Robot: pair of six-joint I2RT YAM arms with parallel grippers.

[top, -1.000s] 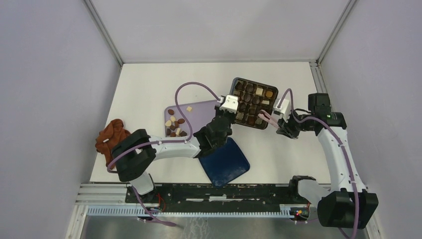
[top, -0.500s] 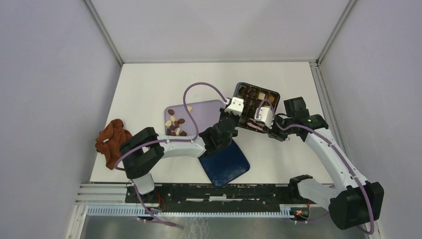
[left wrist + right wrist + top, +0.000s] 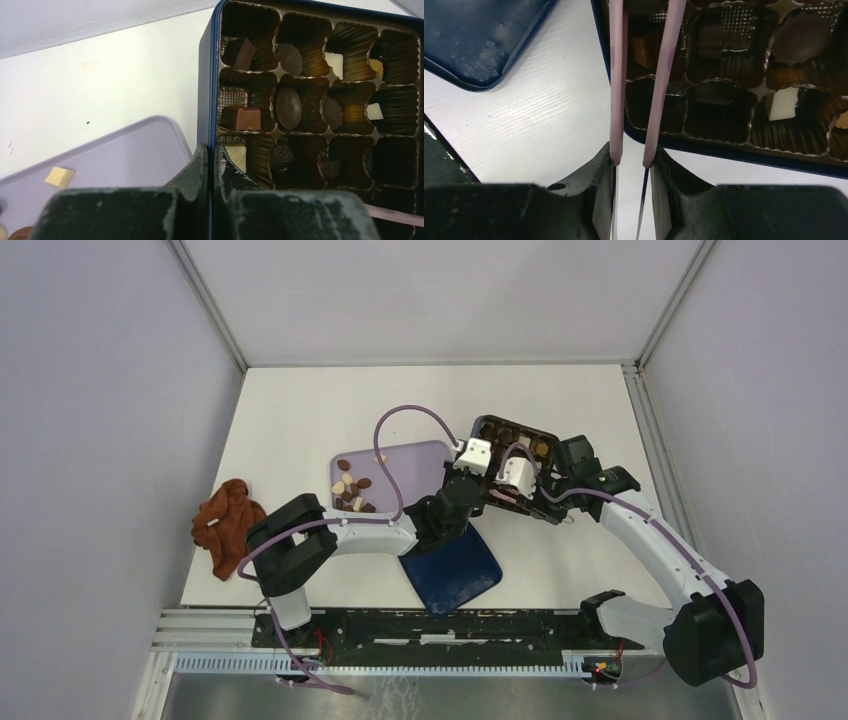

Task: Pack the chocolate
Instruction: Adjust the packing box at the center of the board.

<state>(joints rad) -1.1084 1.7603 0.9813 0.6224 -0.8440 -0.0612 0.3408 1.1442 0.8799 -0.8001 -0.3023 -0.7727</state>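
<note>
Pinching the navy side wall of the box (image 3: 206, 75), the left fingers (image 3: 202, 159) are closed as far as they go, with that wall caught between their tips. Just beyond them the box's ribbed brown compartments open up. Chocolate (image 3: 289, 106) sits in many of them: a dark oval, a mid-brown square, dark round pieces and some cream-white squares. A few compartments look bare.

To the left of these fingers lies a lilac tray (image 3: 125, 160) on the white worktop (image 3: 100, 85). It carries 1 pale square piece close by, and in the overhead view a small cluster of brown and cream pieces farther off.

The right fingers (image 3: 605, 162) are partly closed on pink tongs (image 3: 618, 75), pressing its 2 arms near each other. The arms run forward from the fingers over the box's near edge and across its compartments; their tips pass out of view.

To the left of the right fingers a navy lid (image 3: 479, 35) lies flat on the worktop. To the left of the lilac tray, a reddish-brown cloth (image 3: 225, 520) sits crumpled.
</note>
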